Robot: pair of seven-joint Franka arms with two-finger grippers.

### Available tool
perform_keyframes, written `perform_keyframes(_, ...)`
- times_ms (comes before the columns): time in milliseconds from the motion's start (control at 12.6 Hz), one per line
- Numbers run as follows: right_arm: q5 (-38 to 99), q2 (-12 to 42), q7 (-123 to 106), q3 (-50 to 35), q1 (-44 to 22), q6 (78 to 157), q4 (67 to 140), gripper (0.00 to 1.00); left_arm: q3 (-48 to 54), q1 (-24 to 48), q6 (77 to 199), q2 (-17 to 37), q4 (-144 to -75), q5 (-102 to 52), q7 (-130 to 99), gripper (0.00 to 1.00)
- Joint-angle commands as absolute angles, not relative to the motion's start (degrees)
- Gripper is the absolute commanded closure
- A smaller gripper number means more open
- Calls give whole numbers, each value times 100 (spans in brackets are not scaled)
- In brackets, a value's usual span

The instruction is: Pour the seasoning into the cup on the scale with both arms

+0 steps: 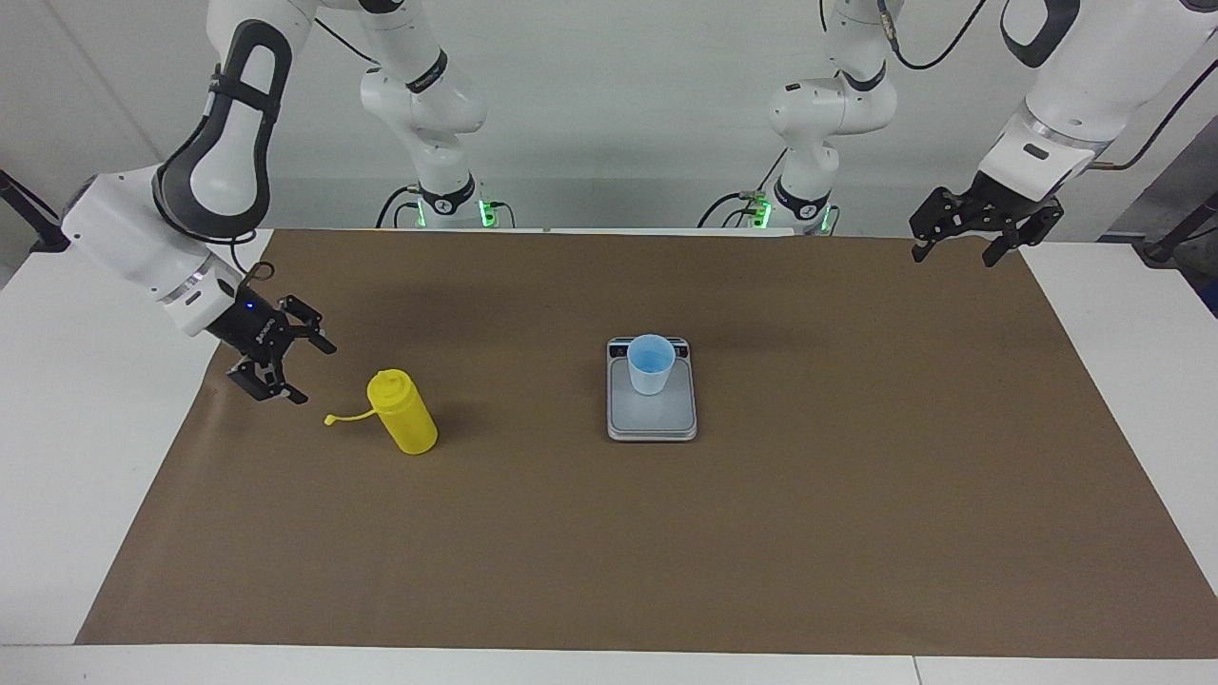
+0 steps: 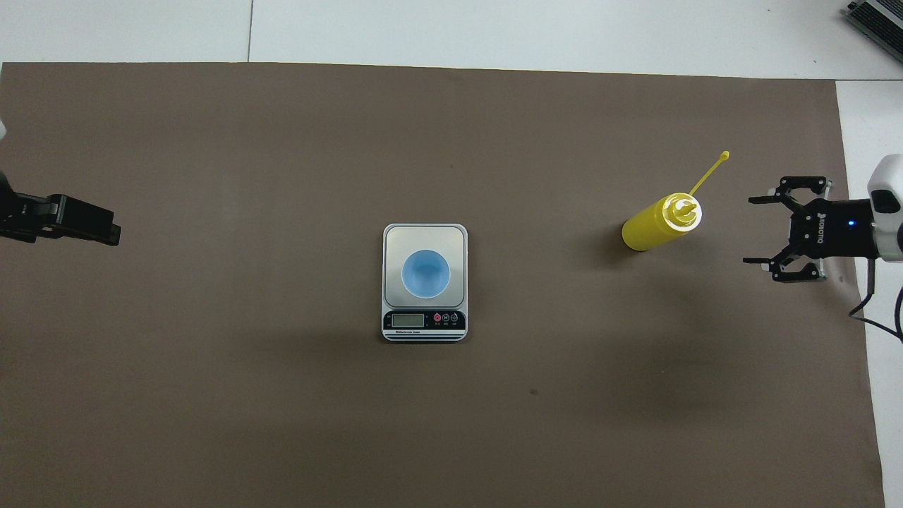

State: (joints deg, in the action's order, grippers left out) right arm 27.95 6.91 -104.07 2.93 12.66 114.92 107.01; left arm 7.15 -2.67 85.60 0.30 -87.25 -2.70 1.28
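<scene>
I see the right gripper (image 1: 300, 371) spread wide and empty, well above the brown mat (image 1: 856, 533) beside the seasoning (image 1: 403, 412) — apart from it. Bottle upright toward the right arm's end. Cup (image 1: 651, 363) on the scale (image 1: 652, 409), mid-table. Left gripper (image 1: 956, 240) waits open, empty, over its mat corner.

Bottle (image 1: 403, 413) yellow plastic, smooth, slight shine. Cup (image 1: 651, 364) pale blue plastic, smooth, matt. Scale (image 1: 652, 411) with silver-grey platform, looks like brushed metal, dark glossy display strip (image 2: 425, 321). Mat (image 1: 856, 533) brown, paper-like, matt, few creases. Table (image 1: 67, 457) white, smooth. Grippers black, matt; arm shells (image 1: 143, 238) white, glossy plastic.
</scene>
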Motion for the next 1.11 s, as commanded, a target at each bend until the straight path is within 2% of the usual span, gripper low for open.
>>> perform_keyframes(0,1789,230,-8928,246,881,11443,10696,0,756,-343,8508,-97,-8851,-246,97,0)
perform_keyframes(237,1424,-35,-6950,237,432,11146,10618,0,765,-343,8517,-97,-8851,-246,97,0)
perform_keyframes(633,398,-44,-4005,229,-236,10697,9898,0,756,-343,8517,-97,-8859,-246,97,0)
perform_keyframes(870,334,26,-2535,220,-369,10539,9397,0,765,-343,8517,-97,-8859,-246,97,0)
perform_keyframes(1028,264,26,-2339,220,-369,10512,9308,0,756,-343,8508,-97,-8851,-246,97,0)
